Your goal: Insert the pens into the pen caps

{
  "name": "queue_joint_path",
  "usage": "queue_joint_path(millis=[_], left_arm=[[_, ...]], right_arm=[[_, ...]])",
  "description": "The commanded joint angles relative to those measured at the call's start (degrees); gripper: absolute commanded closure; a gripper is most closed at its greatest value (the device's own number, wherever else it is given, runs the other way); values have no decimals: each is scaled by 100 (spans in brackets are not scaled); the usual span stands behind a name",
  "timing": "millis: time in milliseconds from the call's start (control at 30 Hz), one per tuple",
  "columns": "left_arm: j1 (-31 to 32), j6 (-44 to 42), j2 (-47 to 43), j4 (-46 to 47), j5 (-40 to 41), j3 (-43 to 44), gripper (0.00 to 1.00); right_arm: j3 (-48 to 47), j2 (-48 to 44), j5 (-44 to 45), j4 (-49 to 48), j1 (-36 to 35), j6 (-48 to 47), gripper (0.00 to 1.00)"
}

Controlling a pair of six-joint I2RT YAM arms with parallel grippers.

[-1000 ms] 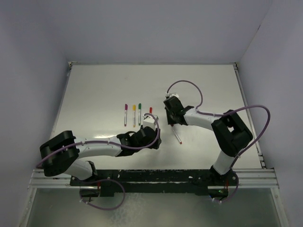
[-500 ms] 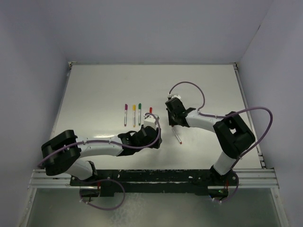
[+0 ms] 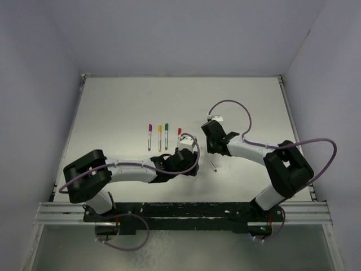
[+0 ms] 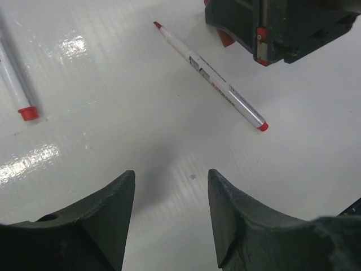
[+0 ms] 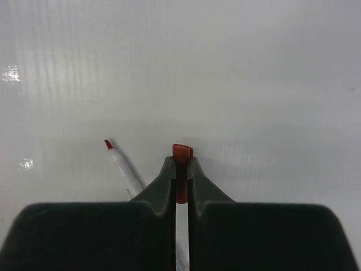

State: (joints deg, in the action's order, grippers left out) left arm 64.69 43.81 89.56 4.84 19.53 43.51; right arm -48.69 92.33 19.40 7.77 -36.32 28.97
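Care with alignment matters now: your right gripper [image 5: 181, 164] pinches the stubby red plastic cap [image 5: 182, 151], so bring your spread left gripper [image 4: 171, 175] onto the thin silver red-tipped pen [image 4: 210, 76] lying upper centre.

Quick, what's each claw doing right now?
Left gripper: open, holding nothing.
Right gripper: closed on a red cap.

The left gripper [image 4: 171, 189] hangs with jaws apart over a glossy white table [image 4: 101, 141]. Ahead, a red-tipped silver pen [image 4: 211, 76] lies diagonally just beside the right gripper [image 4: 282, 25], where a red cap [image 4: 225, 38] peeks out. A second pen [image 4: 11, 73] lies at far left.
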Motion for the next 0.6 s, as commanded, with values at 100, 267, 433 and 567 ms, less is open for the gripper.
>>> queue_joint_path(millis=[100, 267, 433, 567], left_arm=[[42, 52, 588, 59, -63, 1044, 41], [43, 111, 1070, -325, 1, 1730, 40], [44, 288, 1693, -1018, 75, 2555, 43], [44, 519, 2011, -1584, 237, 3049, 44]], right_arm=[[171, -1394, 1182, 607, 324, 303, 100], [390, -2193, 1331, 831, 506, 417, 100], [601, -2879, 1282, 953, 516, 542, 100], [649, -3338, 1266, 1060, 514, 539, 100]])
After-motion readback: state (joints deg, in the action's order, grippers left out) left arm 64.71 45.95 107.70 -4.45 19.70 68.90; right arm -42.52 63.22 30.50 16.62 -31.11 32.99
